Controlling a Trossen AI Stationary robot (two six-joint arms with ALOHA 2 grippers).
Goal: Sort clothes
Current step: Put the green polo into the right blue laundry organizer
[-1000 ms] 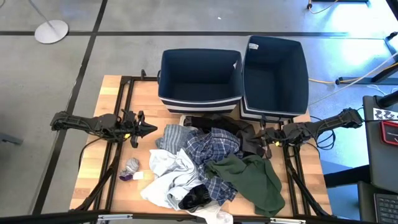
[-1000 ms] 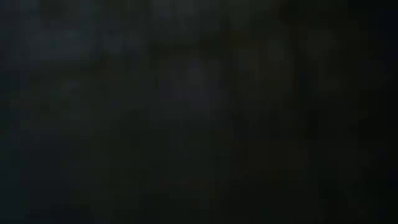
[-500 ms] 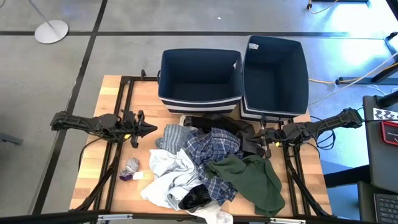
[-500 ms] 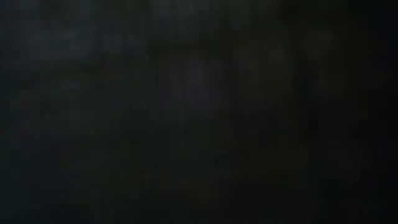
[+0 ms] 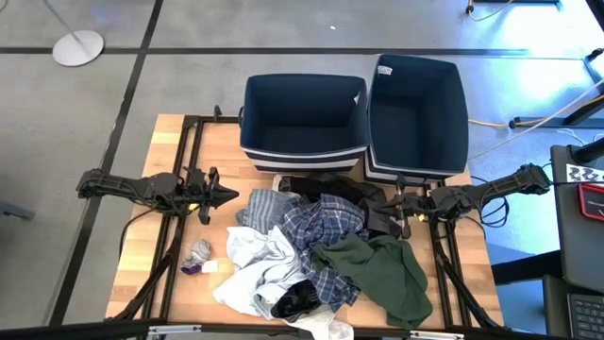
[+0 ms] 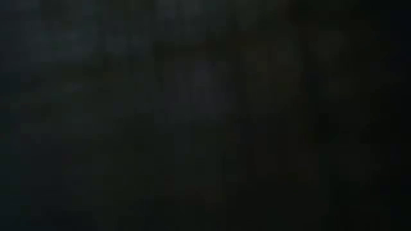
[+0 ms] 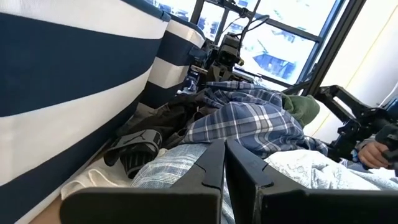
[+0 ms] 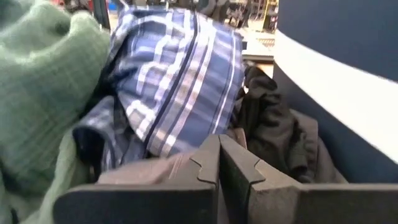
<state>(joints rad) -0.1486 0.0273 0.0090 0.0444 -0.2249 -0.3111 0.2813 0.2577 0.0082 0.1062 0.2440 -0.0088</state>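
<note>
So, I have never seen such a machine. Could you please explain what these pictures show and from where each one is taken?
It is a robot with two arms at a wooden table. The high view looks down at a slant. The left gripper and right gripper wait at either side of a pile of clothes: a plaid shirt, a green top, white pieces and dark items. Two empty navy bins stand behind. Each wrist view looks past that arm's shut fingers at the pile. Nothing is held. The low view is dark.
</note>
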